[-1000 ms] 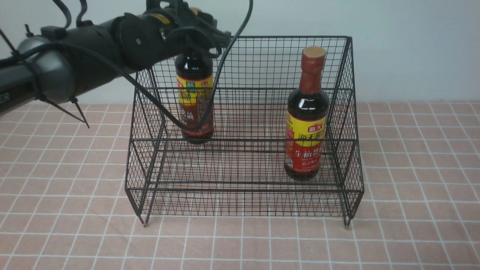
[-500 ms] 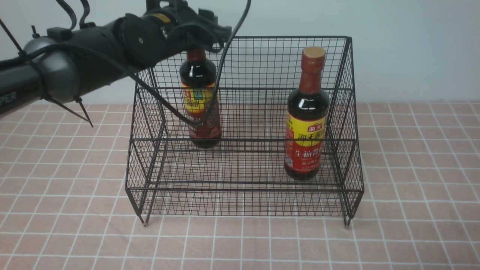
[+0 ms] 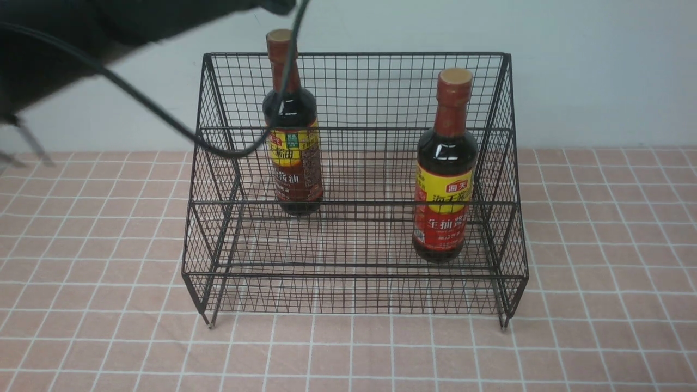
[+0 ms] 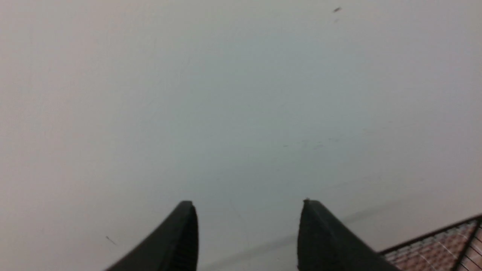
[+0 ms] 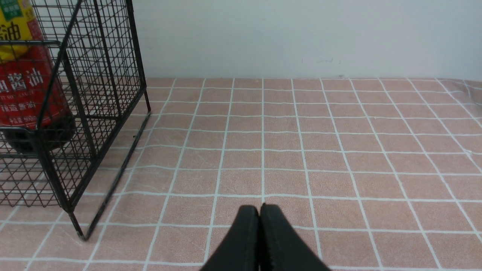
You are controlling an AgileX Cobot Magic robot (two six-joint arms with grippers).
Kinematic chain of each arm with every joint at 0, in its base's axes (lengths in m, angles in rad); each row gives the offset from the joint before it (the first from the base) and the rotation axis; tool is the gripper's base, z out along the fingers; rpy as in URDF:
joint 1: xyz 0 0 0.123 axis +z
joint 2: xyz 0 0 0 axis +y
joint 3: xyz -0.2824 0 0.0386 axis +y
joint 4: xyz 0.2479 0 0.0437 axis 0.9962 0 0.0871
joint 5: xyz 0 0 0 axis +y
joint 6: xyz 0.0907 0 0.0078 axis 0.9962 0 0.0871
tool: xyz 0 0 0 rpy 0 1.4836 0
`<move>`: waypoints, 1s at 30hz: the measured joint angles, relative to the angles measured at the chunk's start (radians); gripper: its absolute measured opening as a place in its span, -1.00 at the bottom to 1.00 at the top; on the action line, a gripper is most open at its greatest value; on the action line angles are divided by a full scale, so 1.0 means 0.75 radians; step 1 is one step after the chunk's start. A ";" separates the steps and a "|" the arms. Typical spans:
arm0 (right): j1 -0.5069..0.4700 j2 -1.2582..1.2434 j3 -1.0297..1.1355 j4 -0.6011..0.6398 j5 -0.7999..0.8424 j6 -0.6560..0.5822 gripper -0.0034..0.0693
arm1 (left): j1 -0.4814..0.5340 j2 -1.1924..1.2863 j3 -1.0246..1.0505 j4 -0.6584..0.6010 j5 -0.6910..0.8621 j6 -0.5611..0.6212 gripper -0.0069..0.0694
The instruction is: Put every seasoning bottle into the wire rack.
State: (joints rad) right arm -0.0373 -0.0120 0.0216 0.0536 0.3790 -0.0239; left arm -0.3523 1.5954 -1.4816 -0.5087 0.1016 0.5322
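Two seasoning bottles stand upright inside the black wire rack [image 3: 354, 54]. The brown-label bottle [image 3: 292, 125] is on the upper back step at the left. The red-label bottle [image 3: 444, 179] is on the lower step at the right and also shows through the mesh in the right wrist view [image 5: 22, 82]. My left gripper [image 4: 246, 205] is open, empty and facing the bare wall, with a corner of the rack [image 4: 444, 241] at the edge of its view. In the front view only the blurred left arm [image 3: 65, 32] shows at the top left. My right gripper [image 5: 260, 207] is shut over the tablecloth beside the rack [image 5: 101, 113].
A pink checked tablecloth [image 3: 599, 245] covers the table around the rack. A black cable [image 3: 163, 117] from the left arm hangs in front of the rack's upper left corner. A pale wall [image 3: 599, 71] rises behind.
My left gripper let go of the brown-label bottle's neck and the arm rose up and back to the left, out of the rack. The bottle stays upright on the upper step.
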 joint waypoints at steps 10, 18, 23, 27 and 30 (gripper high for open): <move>0.000 0.000 0.000 0.000 0.000 0.000 -0.94 | 0.000 -0.439 0.008 0.040 0.424 0.060 -0.83; 0.000 0.000 0.000 0.000 0.000 0.000 -0.94 | 0.000 -0.827 0.351 0.050 0.501 -0.043 -0.84; 0.000 0.000 0.000 0.000 0.000 0.000 -0.94 | 0.000 -1.071 0.612 0.049 0.527 -0.105 -0.84; 0.000 0.000 0.000 0.000 0.000 0.000 -0.94 | 0.000 -1.315 0.803 0.049 0.573 -0.118 -0.84; 0.000 0.000 0.000 0.000 0.000 0.000 -0.94 | 0.000 -1.513 0.915 0.038 0.628 -0.119 -0.84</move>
State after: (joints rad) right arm -0.0373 -0.0120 0.0216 0.0536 0.3790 -0.0239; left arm -0.3523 0.4609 -0.7953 -0.4803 0.5725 0.4428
